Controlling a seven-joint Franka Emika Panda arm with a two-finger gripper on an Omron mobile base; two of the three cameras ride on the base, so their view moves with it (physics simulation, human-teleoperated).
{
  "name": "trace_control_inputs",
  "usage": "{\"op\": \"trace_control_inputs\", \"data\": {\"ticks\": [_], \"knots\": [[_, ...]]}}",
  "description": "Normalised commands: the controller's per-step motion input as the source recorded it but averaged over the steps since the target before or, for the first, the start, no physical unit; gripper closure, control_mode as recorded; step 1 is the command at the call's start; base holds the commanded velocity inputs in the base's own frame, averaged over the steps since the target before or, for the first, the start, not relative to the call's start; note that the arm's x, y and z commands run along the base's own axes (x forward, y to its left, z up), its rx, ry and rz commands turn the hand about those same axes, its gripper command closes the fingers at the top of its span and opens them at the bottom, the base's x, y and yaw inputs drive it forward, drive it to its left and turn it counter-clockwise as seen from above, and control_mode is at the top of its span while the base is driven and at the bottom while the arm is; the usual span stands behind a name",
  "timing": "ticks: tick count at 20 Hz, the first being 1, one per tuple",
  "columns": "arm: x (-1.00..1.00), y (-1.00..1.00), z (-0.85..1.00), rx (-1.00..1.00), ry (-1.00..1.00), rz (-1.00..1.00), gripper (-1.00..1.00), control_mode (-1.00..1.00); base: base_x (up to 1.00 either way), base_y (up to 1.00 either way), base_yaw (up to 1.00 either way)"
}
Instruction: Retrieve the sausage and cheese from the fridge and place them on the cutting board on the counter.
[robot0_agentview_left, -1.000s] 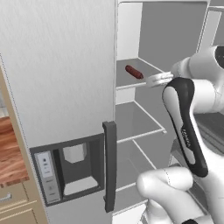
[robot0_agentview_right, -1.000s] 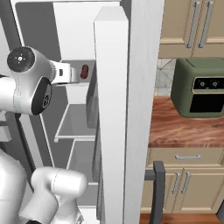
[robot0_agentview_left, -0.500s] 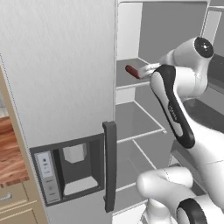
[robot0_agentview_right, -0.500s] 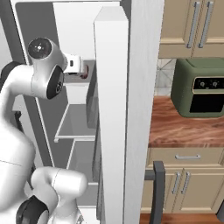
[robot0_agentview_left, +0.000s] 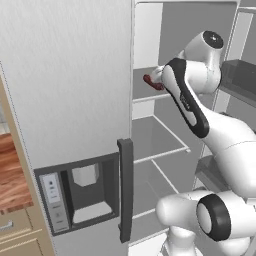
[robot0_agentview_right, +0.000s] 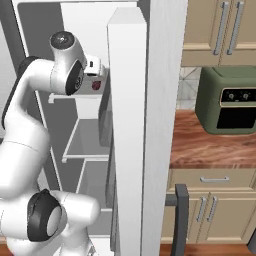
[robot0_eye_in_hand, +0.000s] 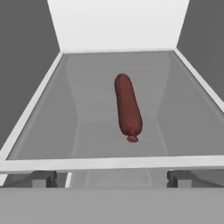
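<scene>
Your claw (robot0_eye_in_hand: 107, 177) stands fully open and empty before the sausage (robot0_eye_in_hand: 127, 106) on its fridge (robot0_agentview_left: 75, 100) shelf. You have retrieved nothing yet; both items remain to be placed.

Arm (robot0_agentview_left: 187, 102) stretched forward at shoulder height (jaws wide apart)

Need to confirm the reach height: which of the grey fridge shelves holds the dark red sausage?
The upper grey shelf, level with the open gripper; the dark reddish-brown sausage lies lengthwise there. The lower shelves look bare.
</scene>
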Motion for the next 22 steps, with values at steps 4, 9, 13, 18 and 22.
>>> {"op": "trace_control_inputs", "data": {"ticks": [4, 9, 13, 18, 22], "knots": [[0.51, 0.00, -0.11, 0.00, 0.04, 0.00, -1.00, -1.00, 0.00, 0.00, 0.00], [0.44, 0.00, -0.37, -0.03, 0.00, 0.00, -1.00, -1.00, 0.00, 0.00, 0.00], [0.42, 0.00, -0.18, -0.02, 0.05, 0.00, -1.00, -1.00, 0.00, 0.00, 0.00], [0.47, 0.00, 0.00, 0.00, 0.09, 0.00, -1.00, -1.00, 0.00, 0.00, 0.00], [0.26, 0.00, -0.14, 0.00, 0.08, 0.00, -1.00, -1.00, 0.00, 0.00, 0.00]]}}
